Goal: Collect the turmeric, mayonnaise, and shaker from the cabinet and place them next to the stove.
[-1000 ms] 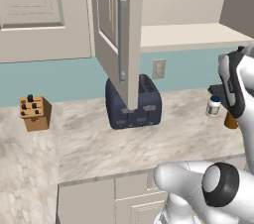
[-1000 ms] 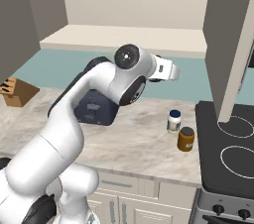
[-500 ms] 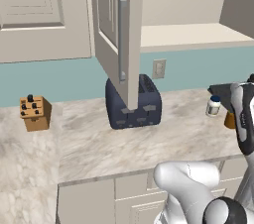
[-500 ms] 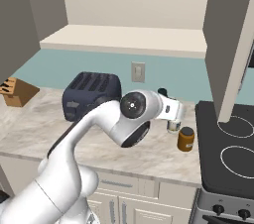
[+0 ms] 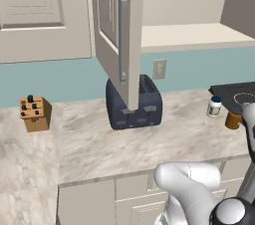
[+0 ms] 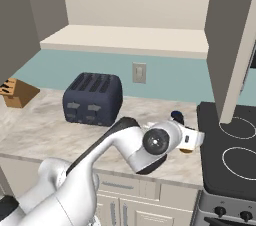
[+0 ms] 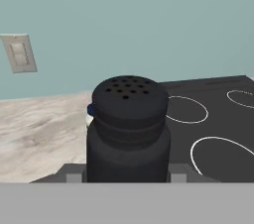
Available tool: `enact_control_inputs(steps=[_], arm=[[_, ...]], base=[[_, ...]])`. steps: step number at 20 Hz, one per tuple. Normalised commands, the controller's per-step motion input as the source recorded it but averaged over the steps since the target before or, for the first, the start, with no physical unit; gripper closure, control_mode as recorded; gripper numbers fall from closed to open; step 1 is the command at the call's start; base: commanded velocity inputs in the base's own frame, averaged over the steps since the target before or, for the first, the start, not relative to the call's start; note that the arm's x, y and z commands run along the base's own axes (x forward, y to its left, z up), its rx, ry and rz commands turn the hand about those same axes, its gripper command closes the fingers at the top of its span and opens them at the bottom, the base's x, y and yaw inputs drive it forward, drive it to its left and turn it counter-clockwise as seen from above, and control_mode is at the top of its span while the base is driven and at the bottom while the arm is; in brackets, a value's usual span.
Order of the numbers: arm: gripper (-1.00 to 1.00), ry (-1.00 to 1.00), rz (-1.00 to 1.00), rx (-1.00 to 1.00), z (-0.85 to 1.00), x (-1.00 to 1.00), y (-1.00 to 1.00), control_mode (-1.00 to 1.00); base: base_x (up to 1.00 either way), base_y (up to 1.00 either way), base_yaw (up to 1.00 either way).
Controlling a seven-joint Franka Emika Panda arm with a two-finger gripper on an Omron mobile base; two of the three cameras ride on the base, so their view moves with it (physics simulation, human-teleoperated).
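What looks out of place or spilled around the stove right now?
Nothing stands out. The mayonnaise and turmeric stand upright on the counter beside the stove, with no spill. The shaker sits upright between the gripper fingers. The cabinet door hangs open over the toaster.

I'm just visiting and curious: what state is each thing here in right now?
Cabinet: door open, shelf bare.
Shaker: upright, gripped in the hand.
Mayonnaise: upright on the counter by the stove, lid on.
Turmeric: upright beside the mayonnaise, lid on.
Toaster: on the counter, slots empty.
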Motion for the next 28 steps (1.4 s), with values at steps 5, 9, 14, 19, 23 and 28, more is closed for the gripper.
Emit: enact_control_inputs(steps=[5,9,14,19,23,28], arm=[[1.00,0.00,0.06,-0.02,-0.43,0.03,-0.27,-1.00],[1.00,0.00,0.10,0.00,-0.37,0.11,-0.29,-1.00],[1.00,0.00,0.14,-0.04,-0.54,0.01,-0.28,-1.00],[1.00,0.01,0.15,0.00,-0.55,0.00,-0.44,-1.00],[1.00,0.05,0.14,-0.03,-0.58,0.00,-0.29,-1.00],[1.00,0.06,0.14,-0.04,-0.49,0.10,-0.05,-1.00]], base=[[0.00,0.00,0.00],[0.00,0.00,0.00],[0.00,0.00,0.00],[0.00,0.00,0.00],[0.00,0.00,0.00],[0.00,0.00,0.00]])
